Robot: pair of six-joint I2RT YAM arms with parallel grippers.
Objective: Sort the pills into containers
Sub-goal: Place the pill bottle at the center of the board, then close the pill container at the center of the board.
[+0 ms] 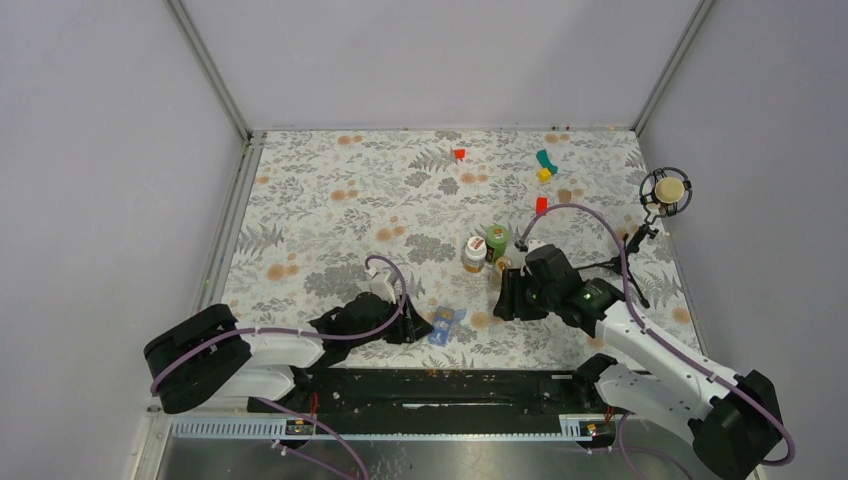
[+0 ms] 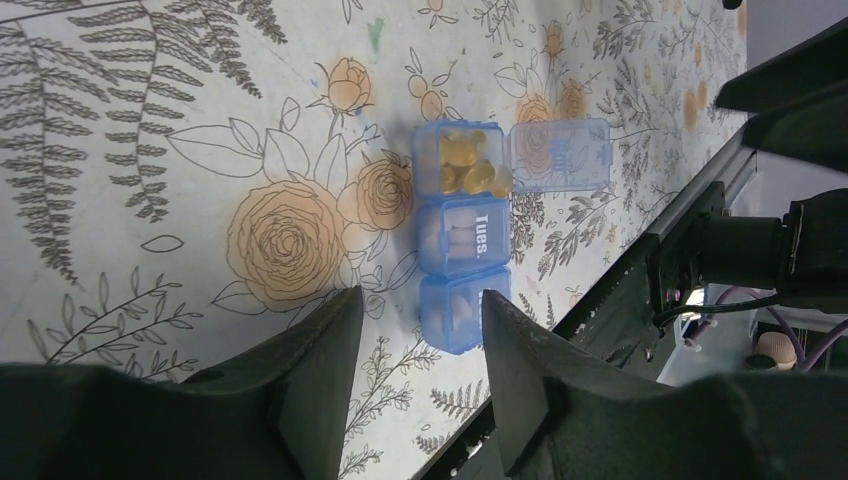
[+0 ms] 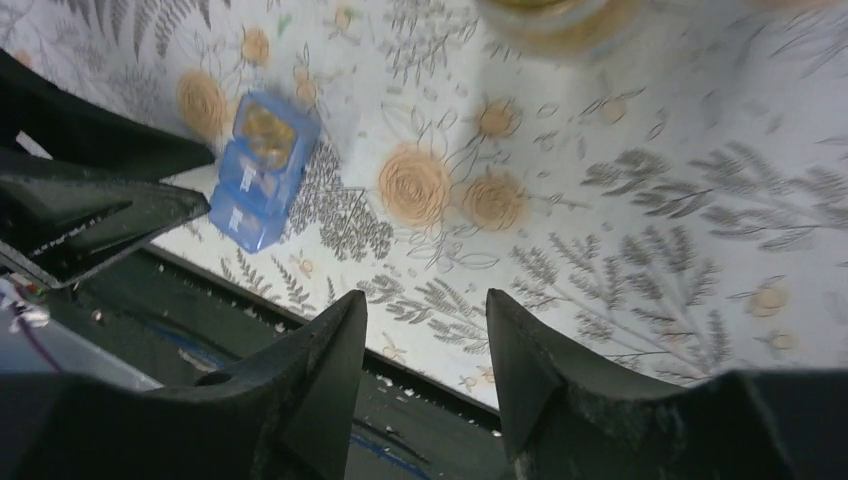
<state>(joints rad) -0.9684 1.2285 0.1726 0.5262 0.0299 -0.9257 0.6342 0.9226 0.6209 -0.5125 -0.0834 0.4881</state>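
Blue pill box (image 2: pixel 462 240) on flowered table (image 2: pixel 200 120), its end compartment open with yellow pills (image 2: pixel 466 165), left gripper (image 2: pixel 421 296) open at the other end, right gripper (image 3: pixel 425 297) open, empty

The left arm (image 1: pixel 283 350) and right arm (image 1: pixel 652 343) are clad in white shells with black joints. A purple cable (image 1: pixel 386 261) is strung along each. The wedge-shaped fingers (image 2: pixel 322 385) are finished in matte black.

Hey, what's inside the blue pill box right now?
In the pill box, the open end compartment holds yellow pills. The Tues compartment and the one beside it are lidded; pale shapes show through, too blurred to name.
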